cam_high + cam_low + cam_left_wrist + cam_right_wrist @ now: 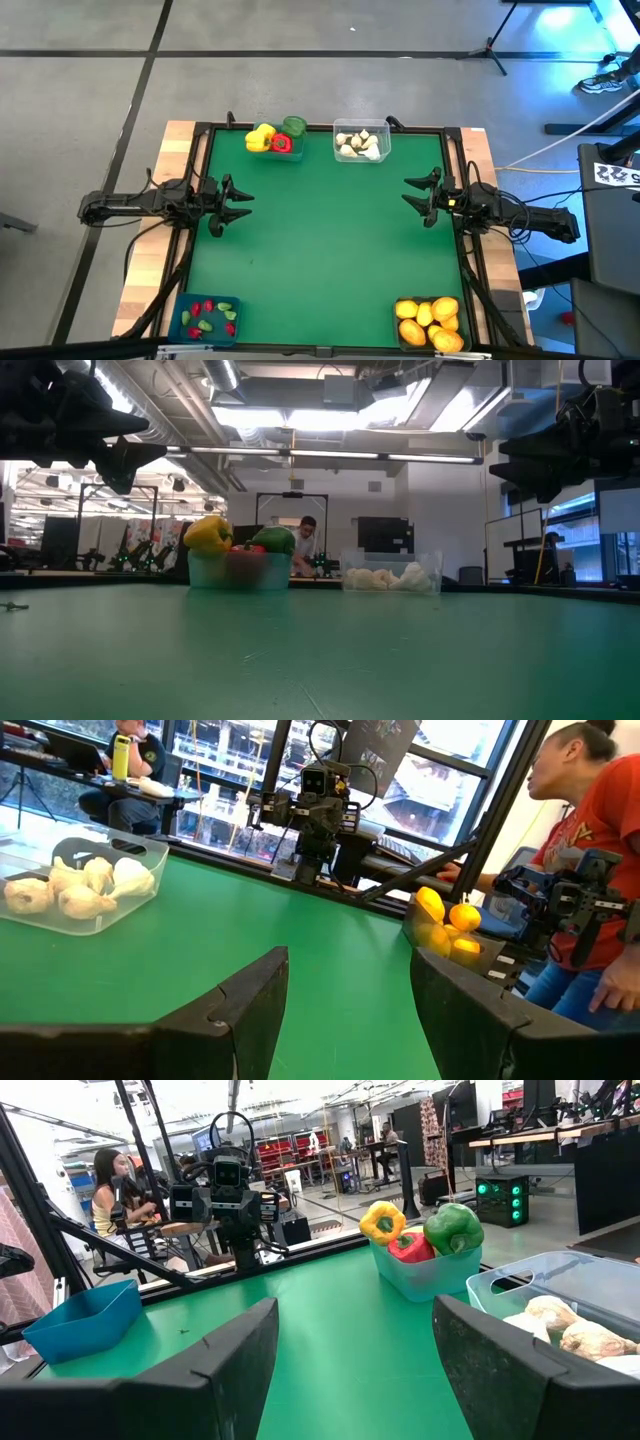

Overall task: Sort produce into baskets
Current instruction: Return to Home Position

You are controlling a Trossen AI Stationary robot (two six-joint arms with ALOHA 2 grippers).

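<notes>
As seen from above, nothing loose on green surface (320, 250). At its near-left corner, blue bin (184, 312) of tiny red and green pieces (208, 308). Over its left edge, left end effector (238, 205), fingers spread, empty. Along its far edge, teal bin (425, 1280) heaped with peppers (453, 1228), then clear bin (337, 140) of garlic (358, 143). Over its right edge, right end effector (415, 195), likewise spread, empty. At its near-right corner, citrus (428, 320). Probably light, hard, smooth toys, prone to rolling; best pinched across the widest middle.
</notes>
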